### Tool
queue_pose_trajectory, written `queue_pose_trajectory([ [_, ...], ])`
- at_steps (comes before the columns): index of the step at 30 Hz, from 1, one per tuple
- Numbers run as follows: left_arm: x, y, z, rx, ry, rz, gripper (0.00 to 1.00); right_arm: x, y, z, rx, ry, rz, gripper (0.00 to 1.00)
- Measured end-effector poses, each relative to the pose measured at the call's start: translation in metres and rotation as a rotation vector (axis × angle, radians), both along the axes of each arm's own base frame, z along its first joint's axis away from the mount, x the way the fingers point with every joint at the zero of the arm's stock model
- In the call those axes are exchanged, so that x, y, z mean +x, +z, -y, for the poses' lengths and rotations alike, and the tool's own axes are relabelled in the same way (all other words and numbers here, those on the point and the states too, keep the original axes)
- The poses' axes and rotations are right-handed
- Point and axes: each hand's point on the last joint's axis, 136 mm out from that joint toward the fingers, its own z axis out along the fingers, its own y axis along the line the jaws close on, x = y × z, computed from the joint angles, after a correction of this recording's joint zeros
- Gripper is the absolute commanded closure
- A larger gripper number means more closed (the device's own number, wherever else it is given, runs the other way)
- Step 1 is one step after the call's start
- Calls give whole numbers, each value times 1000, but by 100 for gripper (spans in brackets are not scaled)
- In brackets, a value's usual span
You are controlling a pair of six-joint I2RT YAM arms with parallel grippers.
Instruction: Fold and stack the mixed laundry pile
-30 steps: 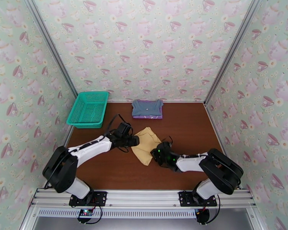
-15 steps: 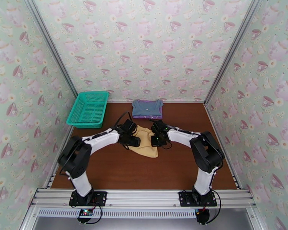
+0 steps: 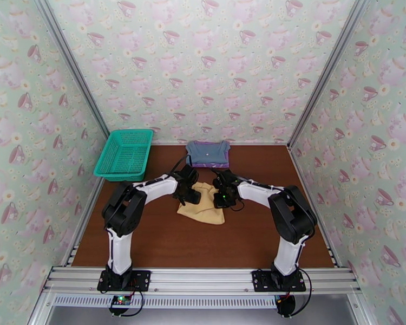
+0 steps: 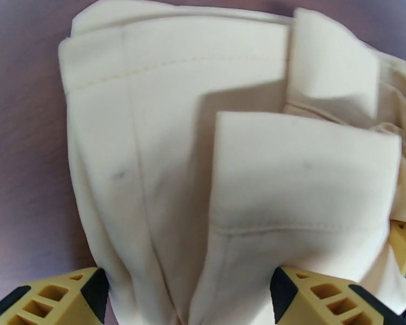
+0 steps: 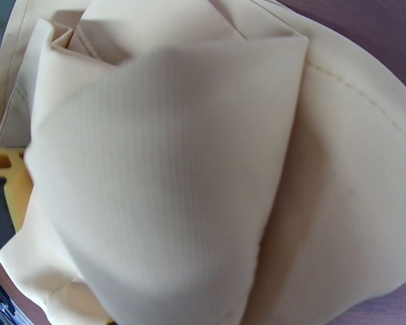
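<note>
**Top external:** fixed above and behind the arm bases, facing forward and down over the whole tabletop (image 3: pixel 246 234) to its far edge.
**Left wrist:** set just behind the left gripper (image 4: pixel 188 305), looking down from very near onto the mustard-yellow piece (image 4: pixel 165 158).
**Right wrist:** nearer still to that cloth, viewing it from the opposite side.
**Shared ground:** the mustard-yellow piece (image 3: pixel 205 212), near the tabletop's centre, common to all three views.

worktop (image 3: pixel 257 234) brown | mustard-yellow piece (image 3: pixel 203 210) lies folded mid-worktop | left gripper (image 3: pixel 192 196) at its far-left edge | right gripper (image 3: pixel 222 196) at its far-right edge | grey-blue piece (image 3: pixel 207 151) stacked on purple T-shirt (image 3: pixel 208 165) by back wall | teal mesh basket (image 3: pixel 124 153) in far-left corner
</note>
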Motion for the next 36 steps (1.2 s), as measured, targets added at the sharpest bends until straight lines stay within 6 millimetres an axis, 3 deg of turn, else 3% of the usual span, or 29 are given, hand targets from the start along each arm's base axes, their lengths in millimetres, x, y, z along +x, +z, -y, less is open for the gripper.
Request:
queue_pose_trajectory([
  [3,2,0,6,-42,9,3,42,-1,0,-1,10,1,-2,100],
  [5,3,-1,10,-70,10,7,66,-1,0,-1,15,1,0,100],
  [7,4,-2,13,-101,18,5,98,-1,0,-1,18,-1,2,100],
  [15,-3,4,25,-123,21,6,100,-3,6,8,-28,-24,-9,100],
  [17,-7,12,20,-100,25,14,100,2,16,13,-63,-35,5,100],
  [20,-6,45,18,-78,27,65,100,17,50,14,-93,-51,68,100],
  [27,52,193,23,-176,80,388,100,91,183,23,-4,-142,344,100],
  [30,79,237,24,-213,98,486,100,121,223,26,25,-157,434,100],
  [33,119,256,21,-225,129,553,100,160,240,24,38,-166,500,100],
  [36,163,244,18,-221,154,572,100,202,229,22,40,-174,519,100],
])
